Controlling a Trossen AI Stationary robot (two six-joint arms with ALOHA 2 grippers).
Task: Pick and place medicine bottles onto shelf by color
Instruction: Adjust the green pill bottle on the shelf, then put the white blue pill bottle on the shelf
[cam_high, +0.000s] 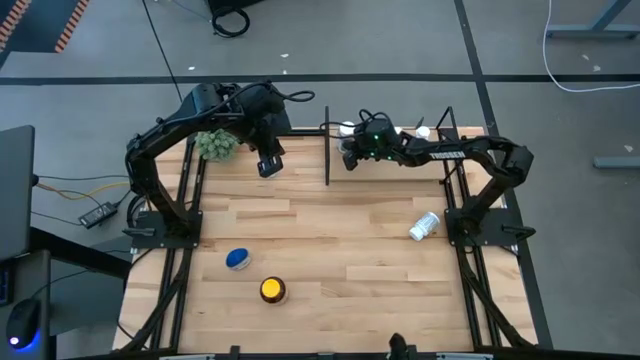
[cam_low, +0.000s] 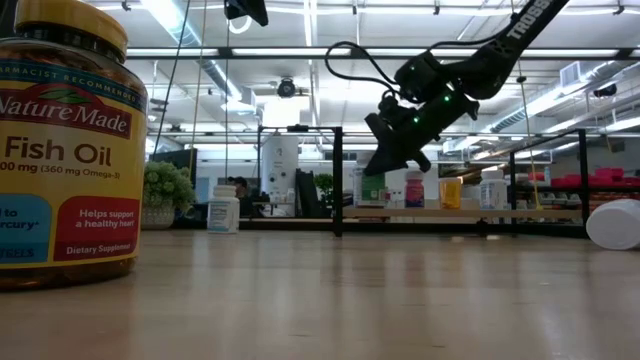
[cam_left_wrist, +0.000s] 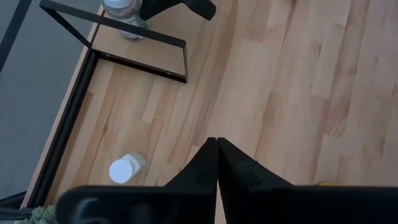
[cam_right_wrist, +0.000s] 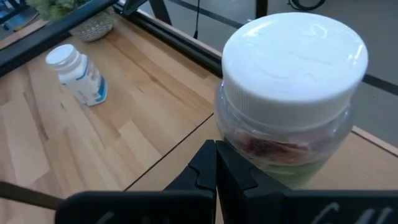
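Note:
A clear bottle (cam_right_wrist: 292, 93) with a white cap and a green label stands upright at the left end of the shelf (cam_high: 400, 175). My right gripper (cam_right_wrist: 216, 144) is shut, slanting down, with its tips right at the bottle's lower wall. My left gripper (cam_high: 268, 168) hangs shut high above the table's far left, touching nothing. A white-capped bottle (cam_right_wrist: 78, 74) stands on the table near the far edge. Several more bottles (cam_low: 450, 192) stand on the shelf board. My right gripper's shut fingertips (cam_right_wrist: 211, 155) come slanting down from the right to the lower side wall (cam_right_wrist: 233, 140) of the white-capped bottle, which stands upright on the shelf. I cannot tell whether they touch it.
On the table a white bottle (cam_high: 424, 226) lies on its side at the right. A blue-lidded bottle (cam_high: 238, 259) and an amber yellow-lidded bottle (cam_high: 272, 290) stand near the front left. A green plant ball (cam_high: 215, 143) sits at the far left. Black posts (cam_high: 328, 155) frame the shelf.

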